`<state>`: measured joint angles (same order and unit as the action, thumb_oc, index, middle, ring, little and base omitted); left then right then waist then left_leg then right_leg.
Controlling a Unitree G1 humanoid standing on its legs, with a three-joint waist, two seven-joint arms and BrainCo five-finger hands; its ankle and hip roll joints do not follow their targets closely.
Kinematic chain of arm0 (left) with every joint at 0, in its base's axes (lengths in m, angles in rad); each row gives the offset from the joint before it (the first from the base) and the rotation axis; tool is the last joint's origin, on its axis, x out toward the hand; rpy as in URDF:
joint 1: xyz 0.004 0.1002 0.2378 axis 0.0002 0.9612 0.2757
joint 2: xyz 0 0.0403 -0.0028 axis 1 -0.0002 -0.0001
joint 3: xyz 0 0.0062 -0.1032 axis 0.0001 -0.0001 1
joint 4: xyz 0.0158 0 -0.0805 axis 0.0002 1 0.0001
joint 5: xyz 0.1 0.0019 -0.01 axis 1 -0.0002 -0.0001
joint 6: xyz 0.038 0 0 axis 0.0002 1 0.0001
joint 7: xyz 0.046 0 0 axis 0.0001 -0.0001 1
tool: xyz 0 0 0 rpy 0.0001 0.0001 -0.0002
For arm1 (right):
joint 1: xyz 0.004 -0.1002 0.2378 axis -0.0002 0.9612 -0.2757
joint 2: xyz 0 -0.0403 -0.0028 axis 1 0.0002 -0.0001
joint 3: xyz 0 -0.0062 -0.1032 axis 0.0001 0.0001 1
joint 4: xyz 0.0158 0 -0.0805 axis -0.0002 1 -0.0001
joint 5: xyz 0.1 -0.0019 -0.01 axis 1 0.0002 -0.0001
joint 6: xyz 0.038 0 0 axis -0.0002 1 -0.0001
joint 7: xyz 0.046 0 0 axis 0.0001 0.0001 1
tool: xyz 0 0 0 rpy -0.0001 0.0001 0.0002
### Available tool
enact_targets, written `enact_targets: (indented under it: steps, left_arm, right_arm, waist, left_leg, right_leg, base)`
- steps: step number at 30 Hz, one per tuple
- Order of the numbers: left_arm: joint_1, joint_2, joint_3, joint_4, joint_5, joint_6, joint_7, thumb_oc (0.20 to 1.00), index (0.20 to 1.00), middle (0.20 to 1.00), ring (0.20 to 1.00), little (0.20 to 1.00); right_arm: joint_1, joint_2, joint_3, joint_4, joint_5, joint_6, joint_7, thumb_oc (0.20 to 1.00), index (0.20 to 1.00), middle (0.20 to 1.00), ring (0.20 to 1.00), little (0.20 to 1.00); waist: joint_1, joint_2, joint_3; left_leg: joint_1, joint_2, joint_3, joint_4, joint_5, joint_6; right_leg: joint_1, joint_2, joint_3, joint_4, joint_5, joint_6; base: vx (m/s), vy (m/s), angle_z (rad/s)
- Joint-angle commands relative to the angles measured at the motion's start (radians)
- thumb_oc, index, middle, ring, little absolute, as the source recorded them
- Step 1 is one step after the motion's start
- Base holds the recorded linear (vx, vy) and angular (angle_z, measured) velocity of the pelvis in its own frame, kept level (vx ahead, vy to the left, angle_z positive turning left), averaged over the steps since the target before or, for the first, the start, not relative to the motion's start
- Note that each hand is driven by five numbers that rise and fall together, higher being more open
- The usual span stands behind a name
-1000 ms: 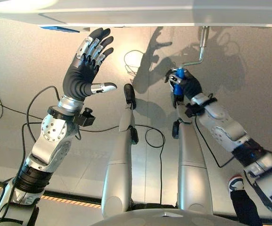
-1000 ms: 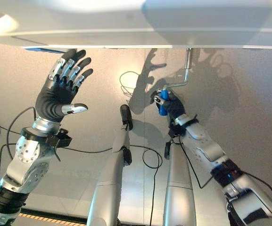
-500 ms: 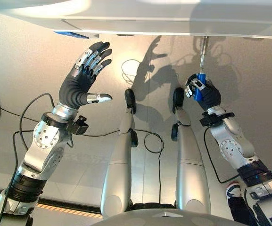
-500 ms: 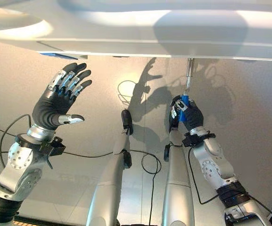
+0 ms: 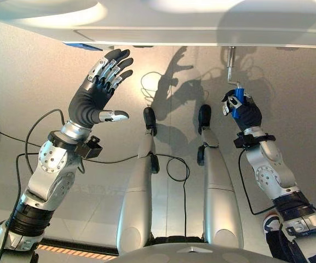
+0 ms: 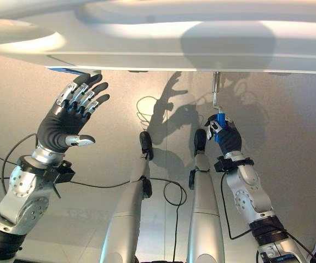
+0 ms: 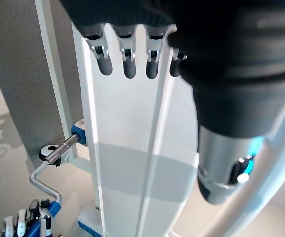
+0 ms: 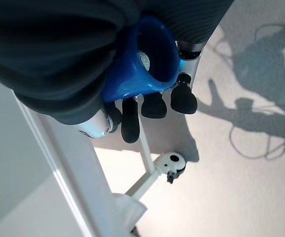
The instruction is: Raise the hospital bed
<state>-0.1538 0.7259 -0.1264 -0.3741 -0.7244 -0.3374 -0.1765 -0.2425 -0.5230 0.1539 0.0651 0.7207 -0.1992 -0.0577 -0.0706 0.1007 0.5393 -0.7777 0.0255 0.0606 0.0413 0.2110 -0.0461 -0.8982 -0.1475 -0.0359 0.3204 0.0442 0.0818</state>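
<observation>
The hospital bed's white footboard (image 5: 163,24) spans the far edge of the eye views. A metal crank rod (image 6: 216,90) hangs down from its underside on the right and ends in a blue handle (image 6: 220,119). My right hand (image 5: 245,112) is shut on that handle; in the right wrist view its fingers (image 8: 154,103) curl round the blue handle (image 8: 142,64). My left hand (image 5: 95,90) is raised on the left, open, fingers spread, just short of the footboard and touching nothing. The left wrist view shows its straight fingers (image 7: 127,59) before the footboard (image 7: 127,163), with the bent crank (image 7: 46,175) off to one side.
A blue fitting (image 5: 84,46) sits under the bed's edge near my left hand. A white round fitting on a bed leg (image 8: 172,160) lies below the crank. A person's shoe (image 5: 273,221) stands at the lower right. A striped floor line (image 5: 75,249) runs at the lower left.
My right hand has swung the blue handle from the left of the crank shaft round to below it and slightly right, turning the crank. The left hand stays raised and open.
</observation>
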Motion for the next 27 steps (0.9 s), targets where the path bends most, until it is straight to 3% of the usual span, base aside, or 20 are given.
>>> enact_targets:
  steps: [1,12,17,27]
  left_arm:
    - [0.006,-0.01,0.04,-0.089,-0.023,-0.035,0.001,1.0,1.0,1.0,1.0,1.0]
    - [-0.004,-0.008,0.023,-0.102,-0.02,-0.03,0.01,1.0,1.0,1.0,1.0,1.0]
    - [-0.016,0.028,-0.008,-0.101,-0.037,-0.028,0.001,1.0,1.0,1.0,1.0,1.0]
    - [-0.071,0.082,-0.085,-0.085,-0.049,-0.038,0.006,1.0,1.0,1.0,1.0,1.0]
  right_arm:
    - [-0.062,-0.075,-0.243,-0.079,-0.056,-0.248,-0.072,0.2,0.2,0.2,0.2,0.2]
    - [-0.081,-0.121,-0.269,0.053,-0.169,-0.227,-0.166,0.2,0.2,0.2,0.2,0.2]
    - [-0.156,-0.205,-0.221,0.314,-0.283,-0.169,-0.241,0.2,0.2,0.2,0.2,0.2]
    - [-0.304,-0.298,-0.094,0.628,-0.308,-0.115,-0.238,0.2,0.2,0.2,0.2,0.2]
  waist:
    - [-0.04,-0.025,-0.019]
    - [-0.039,-0.025,-0.019]
    - [-0.029,-0.014,-0.019]
    - [-0.014,-0.002,-0.019]
  left_leg:
    - [0.048,-0.022,0.025,0.103,-0.149,-0.021]
    - [0.05,-0.016,0.016,0.096,-0.147,-0.022]
    - [0.049,-0.014,0.011,0.092,-0.144,-0.025]
    - [0.037,-0.017,0.011,0.093,-0.14,-0.029]
  right_leg:
    - [0.083,0.026,-0.014,-0.154,0.05,0.073]
    - [0.071,0.033,-0.022,-0.134,0.036,0.066]
    - [0.066,0.036,-0.022,-0.126,0.031,0.063]
    - [0.046,0.036,-0.022,-0.112,0.029,0.061]
  base:
    - [0.01,-0.054,0.0]
    - [0.01,-0.027,0.0]
    - [0.0,0.0,0.0]
    - [0.0,0.0,0.0]
